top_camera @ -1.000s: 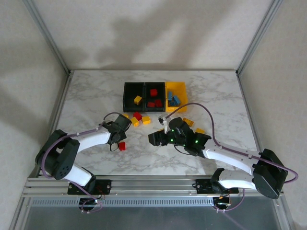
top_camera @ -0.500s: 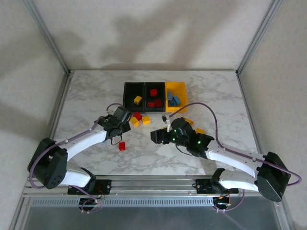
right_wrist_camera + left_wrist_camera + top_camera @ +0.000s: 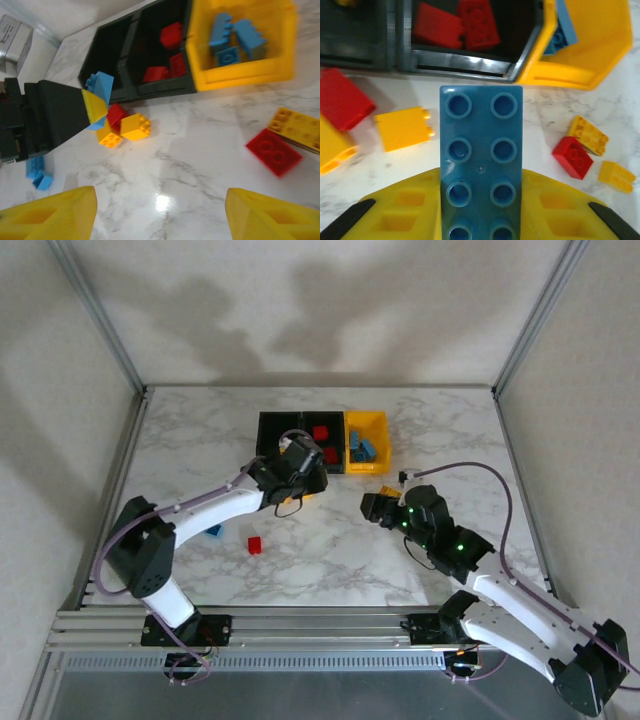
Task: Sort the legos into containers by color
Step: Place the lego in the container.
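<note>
My left gripper [image 3: 481, 207] is shut on a long blue lego [image 3: 481, 150], studs facing the camera. In the top view the left gripper [image 3: 302, 464] hangs at the front of the containers: two black bins [image 3: 278, 430] and a yellow bin [image 3: 366, 435]. Red legos [image 3: 457, 30] lie in the middle black bin, blue legos [image 3: 235, 37] in the yellow bin [image 3: 240, 75]. Loose red [image 3: 342, 100] and yellow [image 3: 402, 129] legos lie on the table below. My right gripper [image 3: 160, 215] stands open over bare marble, right of the pile [image 3: 372, 506].
A red lego [image 3: 274, 150] and a yellow lego [image 3: 295, 125] lie to the right, in front of the yellow bin. A red lego [image 3: 254, 545] and a blue one [image 3: 214, 531] sit nearer the left arm. Metal frame posts edge the table.
The left arm has swung up and right, from the table's left middle to the bins' front. The right arm has drawn back to the right.
</note>
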Robot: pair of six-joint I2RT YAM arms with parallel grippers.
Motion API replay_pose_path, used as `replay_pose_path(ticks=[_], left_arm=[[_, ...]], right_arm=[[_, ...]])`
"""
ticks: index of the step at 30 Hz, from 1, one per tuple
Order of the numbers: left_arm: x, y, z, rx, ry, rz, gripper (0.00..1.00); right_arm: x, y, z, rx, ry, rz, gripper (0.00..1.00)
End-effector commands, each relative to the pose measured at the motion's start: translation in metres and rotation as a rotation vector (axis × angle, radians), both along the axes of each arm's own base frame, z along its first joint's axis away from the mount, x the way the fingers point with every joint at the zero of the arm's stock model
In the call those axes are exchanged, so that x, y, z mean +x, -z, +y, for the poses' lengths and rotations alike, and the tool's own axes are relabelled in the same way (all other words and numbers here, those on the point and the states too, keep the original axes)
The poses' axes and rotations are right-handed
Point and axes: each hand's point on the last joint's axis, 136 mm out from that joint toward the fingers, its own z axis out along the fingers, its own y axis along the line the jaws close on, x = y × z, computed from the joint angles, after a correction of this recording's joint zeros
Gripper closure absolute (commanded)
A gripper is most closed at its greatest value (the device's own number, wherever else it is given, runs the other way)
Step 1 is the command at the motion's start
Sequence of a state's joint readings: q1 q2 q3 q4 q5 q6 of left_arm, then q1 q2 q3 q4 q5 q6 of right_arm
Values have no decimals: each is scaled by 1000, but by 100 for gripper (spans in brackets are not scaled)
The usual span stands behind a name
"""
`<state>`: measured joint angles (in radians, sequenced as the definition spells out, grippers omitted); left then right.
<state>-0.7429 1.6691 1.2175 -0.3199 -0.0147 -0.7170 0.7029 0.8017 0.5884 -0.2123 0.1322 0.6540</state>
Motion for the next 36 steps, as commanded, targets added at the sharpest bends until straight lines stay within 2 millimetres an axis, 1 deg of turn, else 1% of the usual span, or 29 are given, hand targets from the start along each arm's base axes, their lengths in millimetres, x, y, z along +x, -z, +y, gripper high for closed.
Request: replay_pose_path(ticks=[1,5,9,12,17,21,24,27,29,31,36], left_arm=[[9,-6,-31,-23,72,-14,78],[30,-9,-61,-35,99,-23,78],[54,-5,-82,-19,107,-33,78],[71,0,-96,-11,105,-34,78],[98,16,-112,-9,83,-16,78],[116,27,-121,-2,64,-14,77],[125,35,-123,17,51,-8,76],[131,40,-124,31,41,-7,70],[133,38,-122,36,30,-16,60],[134,35,-121,37,26,-21,52],[133,18,-120,26,30,-42,50]], right_arm=[[-1,17,-33,-39,127,82,31],[-3,19,-44,-52,173,107,31],[-6,19,-50,-29,200,112,31],[-9,19,-53,-24,211,120,31],[-13,16,-62,-32,234,113,31],[-16,12,-67,-27,246,102,31],[-17,11,-69,-26,252,99,31],[-19,10,-71,-26,254,99,32],[-19,10,-71,-25,253,97,32],[-19,10,-71,-22,251,96,31],[-18,12,-68,-19,245,96,31]])
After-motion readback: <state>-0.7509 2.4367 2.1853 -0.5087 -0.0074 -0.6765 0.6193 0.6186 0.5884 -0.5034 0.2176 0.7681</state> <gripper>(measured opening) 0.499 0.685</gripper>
